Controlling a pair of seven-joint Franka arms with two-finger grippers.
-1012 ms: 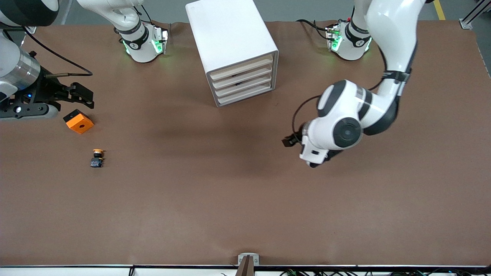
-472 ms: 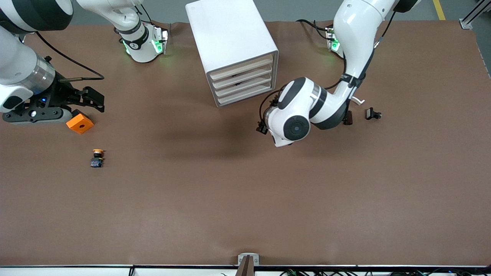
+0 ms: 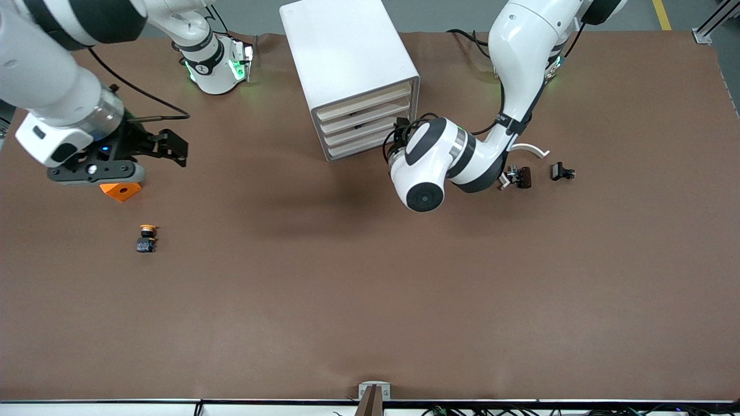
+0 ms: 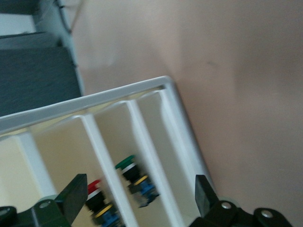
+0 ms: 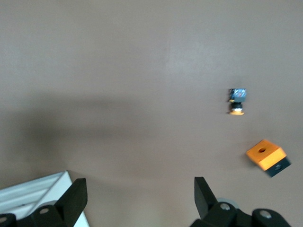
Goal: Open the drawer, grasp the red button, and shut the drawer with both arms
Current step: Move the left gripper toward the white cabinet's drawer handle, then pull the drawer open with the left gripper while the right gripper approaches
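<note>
The white drawer cabinet stands at the robots' side of the table, midway between the two bases. Its several drawers are all pushed in. My left gripper hovers open just in front of the drawer fronts. In the left wrist view the red-capped button lies inside one drawer slot of the cabinet, close to one finger of my left gripper. My right gripper hangs open over bare table toward the right arm's end, holding nothing.
A green-capped button sits in the slot beside the red one. An orange cube lies partly under the right hand. A yellow-orange-capped button lies nearer the camera. Small black parts lie toward the left arm's end.
My left arm has swung from over the open table to the front of the drawers. My right arm has moved toward the table's middle, over the orange cube. Both grippers stayed open.
</note>
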